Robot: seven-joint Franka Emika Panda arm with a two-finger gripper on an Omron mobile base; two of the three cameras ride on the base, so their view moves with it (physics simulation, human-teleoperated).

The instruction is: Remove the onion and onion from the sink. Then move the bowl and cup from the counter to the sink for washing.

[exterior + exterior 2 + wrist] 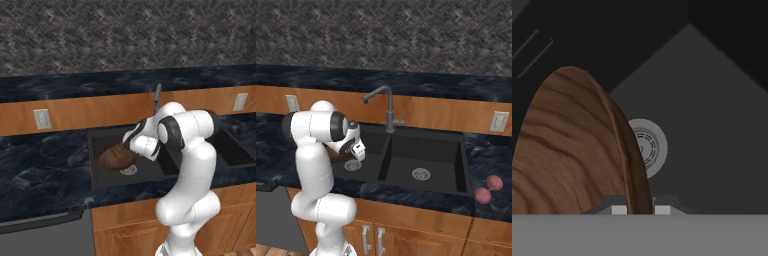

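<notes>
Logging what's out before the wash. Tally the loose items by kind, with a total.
Onions: 2, on the counter right of the sink
Wooden bowl: 1, held tilted over the left basin
Total: 3

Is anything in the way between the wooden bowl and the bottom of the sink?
Nothing visible is. The gripper holds the bowl by its rim, tilted, over the left basin of the sink. Below lies only the round drain.
</notes>
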